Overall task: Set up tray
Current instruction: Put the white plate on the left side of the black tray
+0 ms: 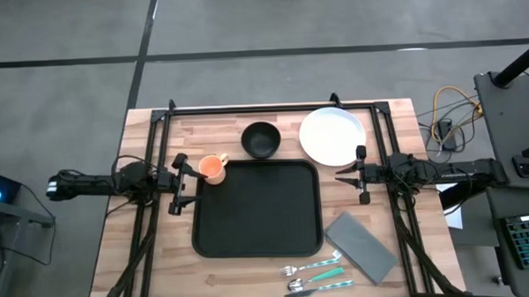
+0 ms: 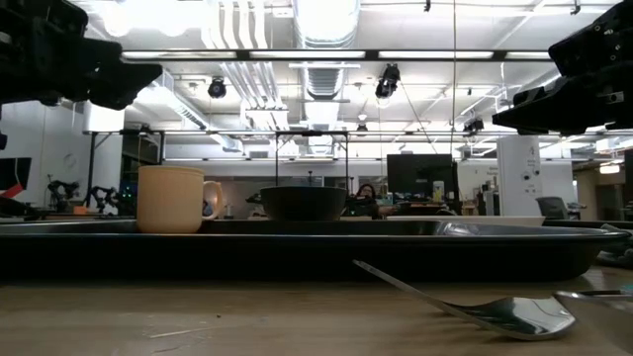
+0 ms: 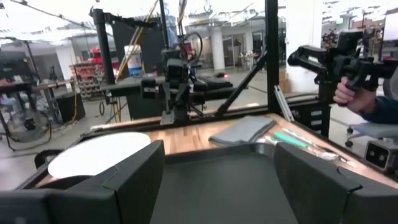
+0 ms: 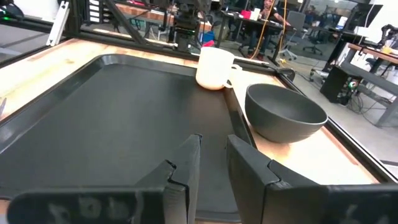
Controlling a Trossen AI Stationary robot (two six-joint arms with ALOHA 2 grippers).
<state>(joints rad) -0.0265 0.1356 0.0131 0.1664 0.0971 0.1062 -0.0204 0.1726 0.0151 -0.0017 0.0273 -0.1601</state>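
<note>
The black tray (image 1: 256,209) lies flat in the middle of the table with only an orange cup on it. The cup (image 1: 213,169) stands upright in the tray's far left corner. A black bowl (image 1: 261,139) and a white plate (image 1: 332,135) sit beyond the far rim. My left gripper (image 1: 193,182) hovers at the tray's left edge beside the cup, fingers wide open (image 3: 217,162). My right gripper (image 1: 343,175) hovers at the tray's right edge, open by a narrow gap (image 4: 213,146). Neither touches anything.
A grey napkin (image 1: 360,246) lies right of the tray's near corner. Cutlery with teal handles (image 1: 317,274) lies near the table's near edge, and a spoon (image 2: 514,314) shows in the low view. A black frame surrounds the table. A person's hand (image 3: 351,93) shows beyond the right side.
</note>
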